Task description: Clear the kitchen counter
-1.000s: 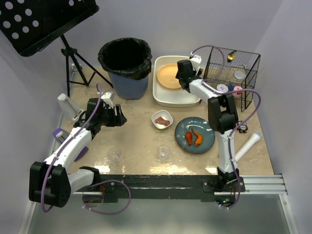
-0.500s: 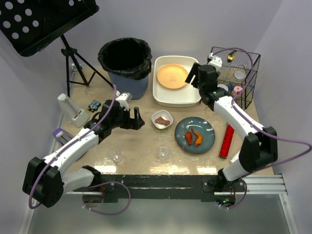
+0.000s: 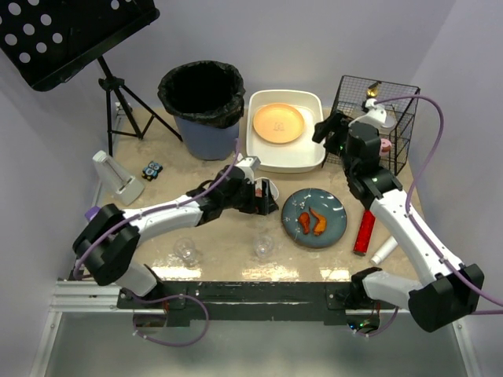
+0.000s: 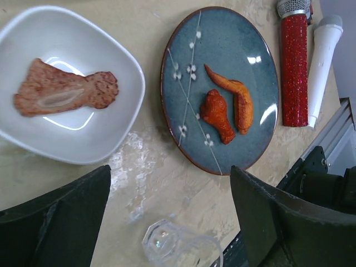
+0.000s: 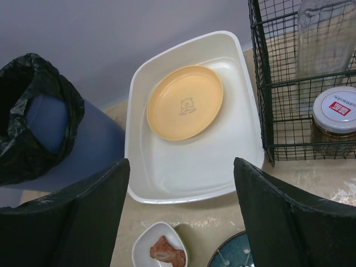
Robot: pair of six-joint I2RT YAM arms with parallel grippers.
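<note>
The beige mottled kitchen counter [image 3: 220, 232] carries a white bowl [image 4: 69, 83] with a brown piece of meat [image 4: 64, 94]. To its right is a blue plate [image 3: 314, 217] with two fried chicken pieces [image 4: 217, 114]. My left gripper [image 3: 267, 200] hangs open over the bowl and mostly covers it from above. Nothing lies between its fingers [image 4: 55, 222], and a clear glass [image 4: 178, 247] stands on the counter in front of the bowl. My right gripper [image 3: 326, 129] is open and empty by the right end of the white tub [image 5: 194, 161]. An orange plate [image 5: 184, 102] lies in that tub.
A black-bagged bin [image 3: 203, 106] stands at the back left, a wire basket [image 3: 381, 118] with jars at the back right. A red glitter microphone [image 3: 364, 228] and a white cylinder [image 3: 383, 251] lie right of the blue plate. A second glass [image 3: 185, 250] stands near the front.
My left arm has swung right from the counter's left side to over the white bowl, its jaws opening wider. My right arm has pulled back from the tub towards the basket.
</note>
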